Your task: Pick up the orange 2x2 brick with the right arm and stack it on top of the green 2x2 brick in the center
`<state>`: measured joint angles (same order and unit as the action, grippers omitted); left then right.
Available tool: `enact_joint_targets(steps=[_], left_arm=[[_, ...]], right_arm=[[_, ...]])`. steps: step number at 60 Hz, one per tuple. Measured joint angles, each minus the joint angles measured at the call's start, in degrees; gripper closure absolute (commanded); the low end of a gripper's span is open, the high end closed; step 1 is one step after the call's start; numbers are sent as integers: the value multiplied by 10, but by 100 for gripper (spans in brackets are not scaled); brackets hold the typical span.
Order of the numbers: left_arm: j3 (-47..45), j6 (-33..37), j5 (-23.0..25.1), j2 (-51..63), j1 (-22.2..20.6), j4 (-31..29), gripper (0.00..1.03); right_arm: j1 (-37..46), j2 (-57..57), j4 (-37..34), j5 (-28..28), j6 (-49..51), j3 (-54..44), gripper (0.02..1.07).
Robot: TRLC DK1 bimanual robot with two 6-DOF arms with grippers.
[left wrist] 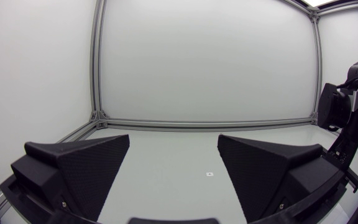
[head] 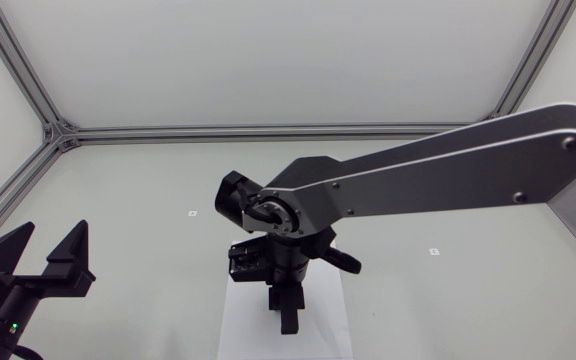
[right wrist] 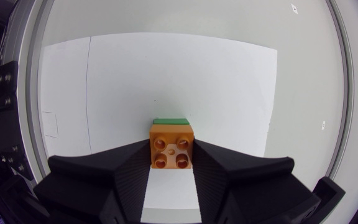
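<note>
In the right wrist view the orange 2x2 brick (right wrist: 171,148) sits studs-up between the two black fingers of my right gripper (right wrist: 171,163), which is shut on its sides. A thin strip of the green 2x2 brick (right wrist: 171,121) shows just past the orange one, directly under it; I cannot tell whether they touch. From the head view my right arm crosses from the right to the table's middle, its gripper (head: 286,318) pointing down and hiding both bricks. My left gripper (head: 53,262) stays open at the front left, nothing between its fingers (left wrist: 86,168).
A white sheet (head: 243,335) lies on the table under the right gripper, and it is also the white sheet (right wrist: 166,74) under the bricks. Small markers (head: 193,213) dot the table. Aluminium frame rails (head: 268,131) run along the back and left edges.
</note>
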<state>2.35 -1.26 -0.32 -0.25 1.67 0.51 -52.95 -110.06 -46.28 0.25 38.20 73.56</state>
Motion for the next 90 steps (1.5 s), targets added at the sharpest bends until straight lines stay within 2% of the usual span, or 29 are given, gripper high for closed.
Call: enact_joint_targets(steps=[25,46,67,90], left_arm=[[0,0,0,0,0,0,4],[0,0,0,0,0,0,4],[0,0,0,0,0,0,4],[0,0,0,0,0,0,4]], right_arm=[[0,-17,-21,-1,0,19,74],[14,-15,-14,-34,0,12,74],[1,-15,-12,-2,-22,8,74],[9,-35,-39,-12,-19,34,74]])
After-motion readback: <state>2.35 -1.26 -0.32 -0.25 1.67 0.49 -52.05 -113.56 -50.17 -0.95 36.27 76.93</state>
